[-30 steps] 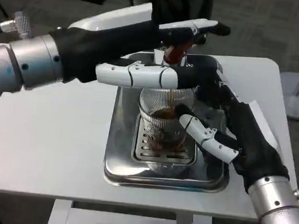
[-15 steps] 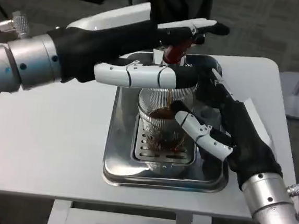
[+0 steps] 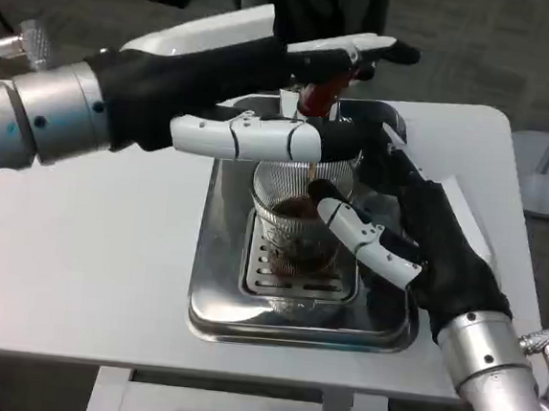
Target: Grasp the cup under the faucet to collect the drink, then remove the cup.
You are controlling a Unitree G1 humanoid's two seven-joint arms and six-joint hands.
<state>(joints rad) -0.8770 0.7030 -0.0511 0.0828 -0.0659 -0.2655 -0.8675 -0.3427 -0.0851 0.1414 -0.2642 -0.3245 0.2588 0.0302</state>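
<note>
A clear ribbed cup (image 3: pixel 292 222) is seen standing on the slotted grate (image 3: pixel 298 283) of a steel drip tray (image 3: pixel 216 297), directly under a red tap handle (image 3: pixel 319 92). A thin stream of dark drink (image 3: pixel 312 182) runs down into the cup, which is partly filled with brown liquid.

The right hand (image 3: pixel 416 242) is open beside the cup: a white and black finger (image 3: pixel 367 243) is laid across the near wall of the glass, and the palm is clear of the cup, off to its right. The cup is not held; it rests on the grate.

The left hand (image 3: pixel 255 98) is stretched out above the cup. Its upper fingers are laid over the red tap handle, and a lower white finger (image 3: pixel 247 138) is extended just above the cup's rim. Whether the handle is truly gripped or only pressed cannot be told.

The tray is set on a white table (image 3: pixel 79 246), under both forearms.
</note>
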